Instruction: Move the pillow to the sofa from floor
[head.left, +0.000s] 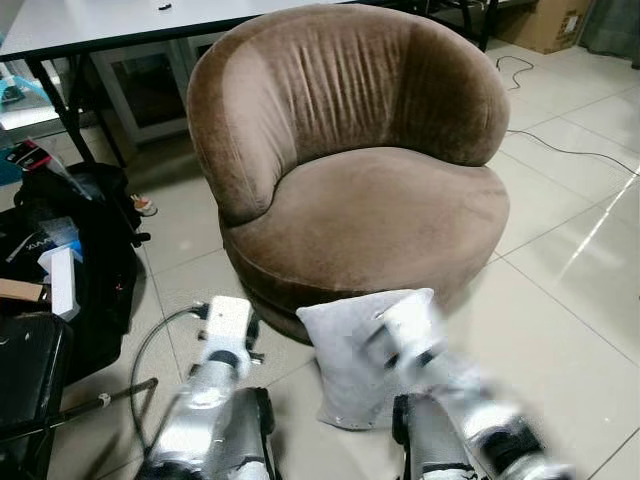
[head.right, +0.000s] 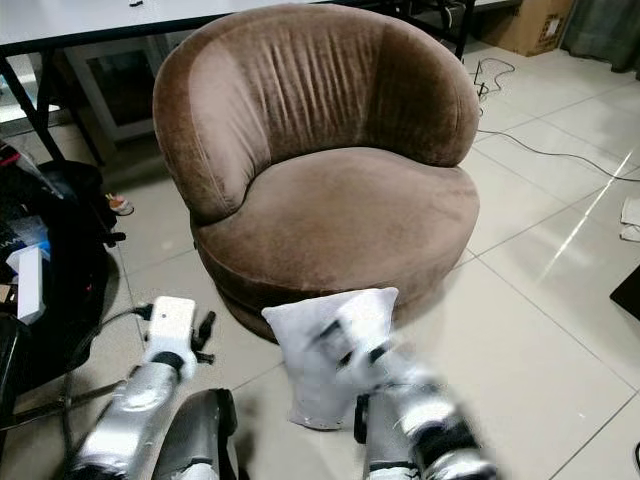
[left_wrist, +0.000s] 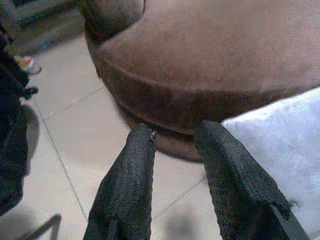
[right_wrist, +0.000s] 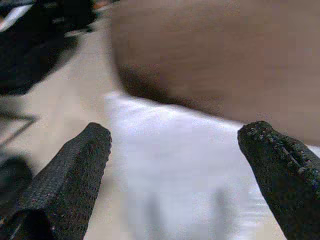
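Nearest the camera, the right gripper (right_wrist: 175, 165) is blurred and spread wide just in front of the white pillow (head.left: 355, 355), its two black fingers (right_wrist: 75, 175) apart with the pillow between them but not clamped. Beside it, on the side of the black bags (head.left: 60, 270), the left gripper (left_wrist: 177, 150) hangs released just off the pillow's edge, its fingers a little apart with only floor and sofa beyond the gap. That pillow stands on the tiled floor (head.left: 580, 300), leaning against the front base of the round brown sofa (head.left: 360, 210), whose seat is bare.
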